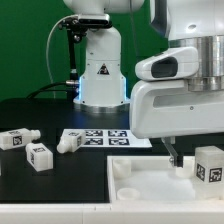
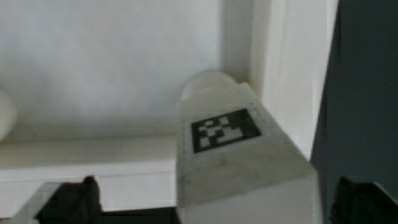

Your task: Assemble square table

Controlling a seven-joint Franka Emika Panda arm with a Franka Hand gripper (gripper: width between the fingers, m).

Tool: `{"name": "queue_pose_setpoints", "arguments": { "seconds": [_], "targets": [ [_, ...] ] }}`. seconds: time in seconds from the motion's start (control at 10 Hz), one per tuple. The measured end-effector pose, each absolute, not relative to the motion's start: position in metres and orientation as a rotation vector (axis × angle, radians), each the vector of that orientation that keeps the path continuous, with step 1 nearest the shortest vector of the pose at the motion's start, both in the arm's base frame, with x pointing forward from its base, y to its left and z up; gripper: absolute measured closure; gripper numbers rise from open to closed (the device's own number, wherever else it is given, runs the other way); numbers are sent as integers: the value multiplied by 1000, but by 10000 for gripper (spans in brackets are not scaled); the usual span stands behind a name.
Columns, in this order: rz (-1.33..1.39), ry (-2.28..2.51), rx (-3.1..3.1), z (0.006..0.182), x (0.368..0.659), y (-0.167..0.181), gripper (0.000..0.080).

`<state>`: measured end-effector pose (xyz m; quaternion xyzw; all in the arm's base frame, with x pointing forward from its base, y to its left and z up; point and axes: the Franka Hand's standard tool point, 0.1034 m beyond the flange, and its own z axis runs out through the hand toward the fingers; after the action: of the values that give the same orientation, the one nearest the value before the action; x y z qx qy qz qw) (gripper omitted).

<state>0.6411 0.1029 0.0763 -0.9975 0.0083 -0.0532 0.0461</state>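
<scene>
The tool point(image 2: 217, 203) stands with its fingers point(image 2: 68, 200) apart, one on each side of a leg point(image 1: 210, 165). A gap shows beside at least one finger, so the leg appears straddled rather than clamped; contact on the other side cannot be confirmed.

The leg is over the square panel point(image 1: 140, 185), at 4 o'clock in the exterior view and close inside the raised rim, probably because a corner hole lies there. Its long axis looks near upright, with the tagged face toward the exterior camera.

Three spare legs point(image 1: 40, 155) lie on the surface point(image 1: 50, 185) at 8 o'clock, apart from the panel and presumably staged within reach. The marker board point(image 1: 105, 138) lies at 6 o'clock of the arm's base point(image 1: 100, 75).
</scene>
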Motion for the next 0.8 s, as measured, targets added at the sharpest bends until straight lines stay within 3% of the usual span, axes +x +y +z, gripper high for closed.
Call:
{"name": "queue_pose_setpoints", "arguments": {
  "seconds": [0.1,0.2,0.3,0.4,0.5,0.8],
  "targets": [
    [-161,54,-3043,76,641,103,150],
    [-160,79,-3042,76,641,103,262],
    [-158,115,-3039,76,641,103,262],
    [-152,241,-3027,76,641,103,449],
    [-145,363,-3012,76,641,103,515],
    [-101,889,-2902,76,639,106,515]
  ]
}}
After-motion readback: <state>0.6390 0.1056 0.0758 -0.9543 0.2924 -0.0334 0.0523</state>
